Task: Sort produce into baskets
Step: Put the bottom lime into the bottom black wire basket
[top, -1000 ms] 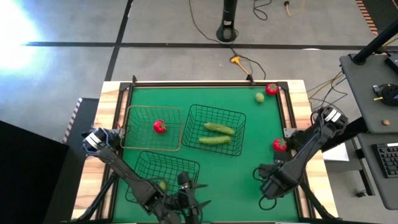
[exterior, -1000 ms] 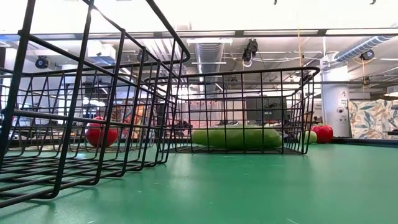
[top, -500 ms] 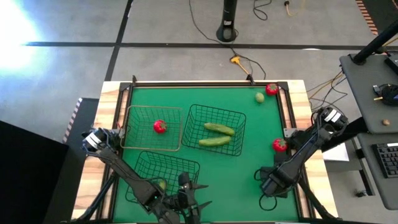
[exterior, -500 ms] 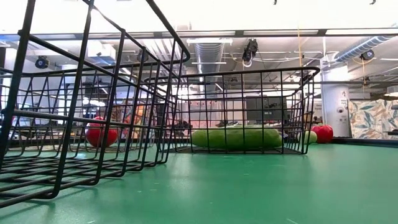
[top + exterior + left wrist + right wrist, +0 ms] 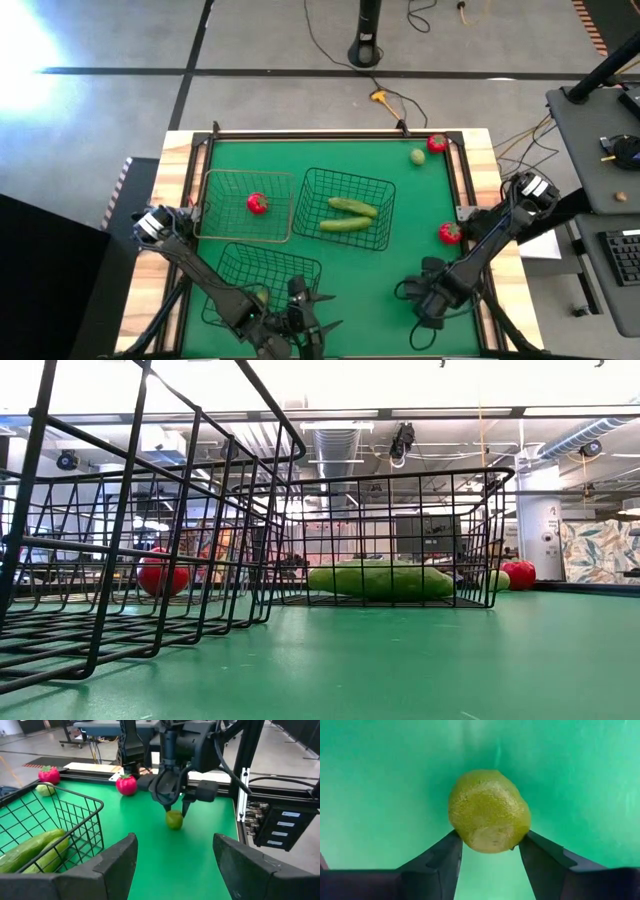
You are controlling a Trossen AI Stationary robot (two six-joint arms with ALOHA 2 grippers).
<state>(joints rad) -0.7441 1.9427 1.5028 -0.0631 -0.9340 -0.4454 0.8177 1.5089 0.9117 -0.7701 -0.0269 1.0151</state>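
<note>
- So my right gripper [image 5: 490,851] has its fingers pressed on both sides of a lime [image 5: 488,810] on the mat [image 5: 400,260].
- Left gripper [image 5: 172,865] spread wide beside the near basket [image 5: 268,268].
- Cucumbers [image 5: 350,206] in middle basket [image 5: 375,190].

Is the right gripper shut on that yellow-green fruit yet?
Yes: in the right wrist view both fingers touch the sides of the yellow-green fruit. Whether the fruit has left the green table cannot be told.

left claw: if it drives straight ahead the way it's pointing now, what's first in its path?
Most likely the yellow-green fruit on the green mat, with the right claw closing around it from above. The left claw stands open, bare mat ahead of it. The basket with the cucumbers sits off to one side. Depth is uncertain.
</note>
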